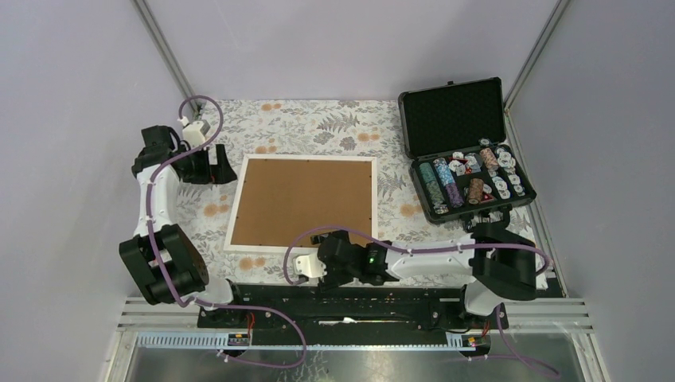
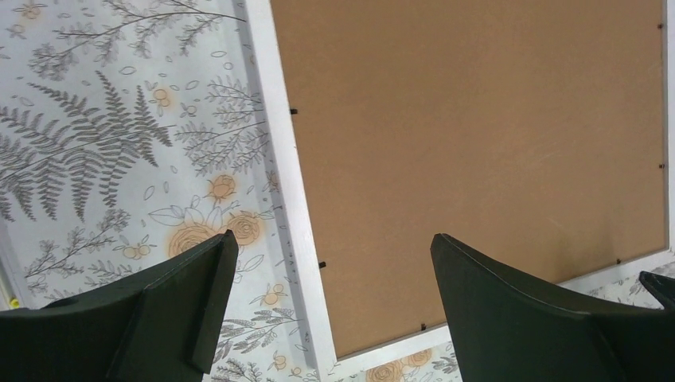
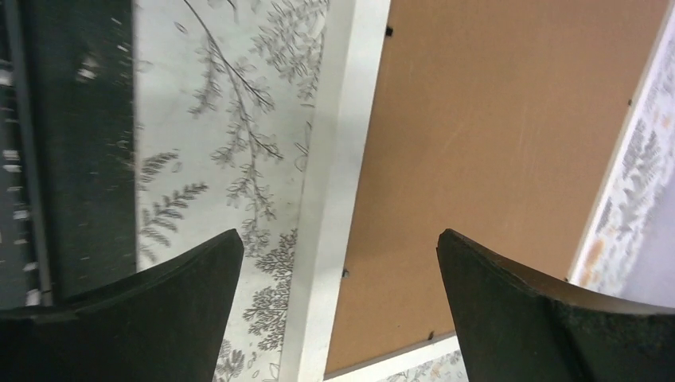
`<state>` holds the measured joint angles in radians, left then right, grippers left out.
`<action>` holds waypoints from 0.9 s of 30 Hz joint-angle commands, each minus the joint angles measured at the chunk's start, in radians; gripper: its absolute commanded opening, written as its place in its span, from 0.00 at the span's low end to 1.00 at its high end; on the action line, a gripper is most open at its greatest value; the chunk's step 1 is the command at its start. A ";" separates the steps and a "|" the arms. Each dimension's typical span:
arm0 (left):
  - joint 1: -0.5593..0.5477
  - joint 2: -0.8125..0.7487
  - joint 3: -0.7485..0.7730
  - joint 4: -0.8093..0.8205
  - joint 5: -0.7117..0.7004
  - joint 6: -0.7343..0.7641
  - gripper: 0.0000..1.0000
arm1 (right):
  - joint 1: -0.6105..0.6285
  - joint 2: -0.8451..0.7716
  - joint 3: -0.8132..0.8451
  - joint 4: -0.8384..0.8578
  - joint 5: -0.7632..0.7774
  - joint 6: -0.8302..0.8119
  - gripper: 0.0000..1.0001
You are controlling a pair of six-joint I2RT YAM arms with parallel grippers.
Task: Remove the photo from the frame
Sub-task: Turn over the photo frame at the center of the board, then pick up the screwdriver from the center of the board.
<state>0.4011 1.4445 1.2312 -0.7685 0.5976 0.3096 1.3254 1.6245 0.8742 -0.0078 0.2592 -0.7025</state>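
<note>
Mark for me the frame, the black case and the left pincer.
frame (image 1: 305, 201): top external view, on the middle of its brown back.
black case (image 1: 452, 118): top external view, on the foam of its open lid.
left pincer (image 2: 331, 239): left wrist view, midway between its open fingertips.

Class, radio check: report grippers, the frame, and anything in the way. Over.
Left gripper open, empty. Right gripper open, empty. Frame face down, brown back up, untouched; photo hidden. Case sits apart, right side; nothing blocking.
</note>
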 commanded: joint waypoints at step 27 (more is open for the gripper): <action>-0.547 -0.028 -0.095 -0.029 -0.141 0.118 0.99 | -0.951 -0.482 0.141 -0.973 -0.709 -0.216 1.00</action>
<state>-0.1062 1.4044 1.1378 -0.8261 0.4633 0.4400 0.4690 1.2011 1.0546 -0.8040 -0.4141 -0.7410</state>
